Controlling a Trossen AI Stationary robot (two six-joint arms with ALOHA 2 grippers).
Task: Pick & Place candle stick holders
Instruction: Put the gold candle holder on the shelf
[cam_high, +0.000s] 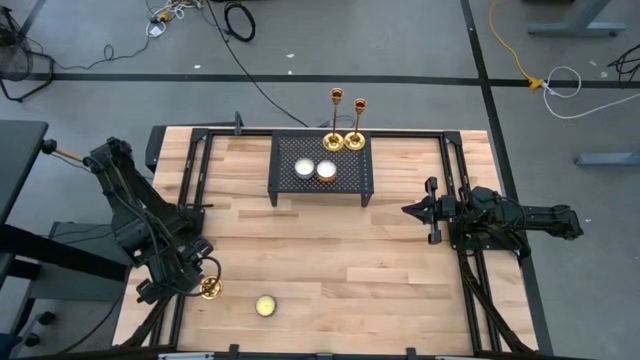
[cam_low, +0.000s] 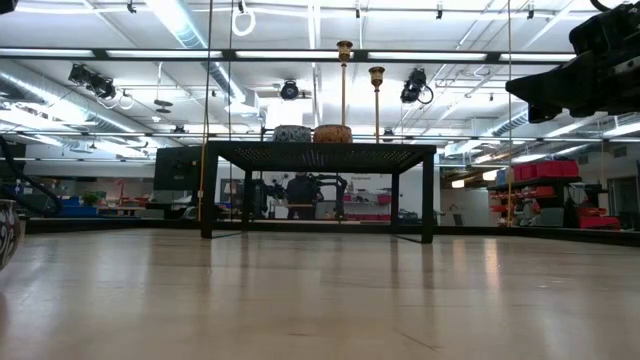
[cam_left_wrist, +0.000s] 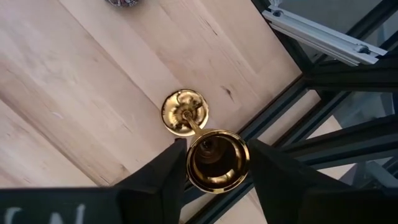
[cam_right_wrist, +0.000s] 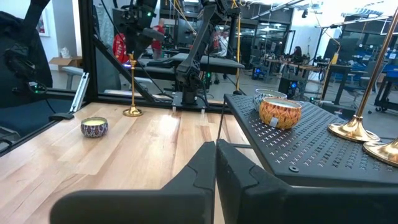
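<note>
The left gripper (cam_left_wrist: 214, 165) straddled a shiny brass candlestick (cam_left_wrist: 186, 113) standing upright on the wooden table (cam_high: 380, 260), well in front of the black mesh metal rack (cam_high: 345, 175); I could not tell whether its fingers touched the stem. Two more brass candlesticks (cam_high: 344, 138) stood on the rack's back edge. The right gripper (cam_high: 412, 210), fingers pressed together and empty, hovered beside the rack.

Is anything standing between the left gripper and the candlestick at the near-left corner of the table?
Nothing visible does. The left gripper sits directly over the candlestick, its fingers flanking the cup top with no gap-filler between. The small candle stands apart on the table, off to one side. The right gripper waits, shut, at the right.
</note>
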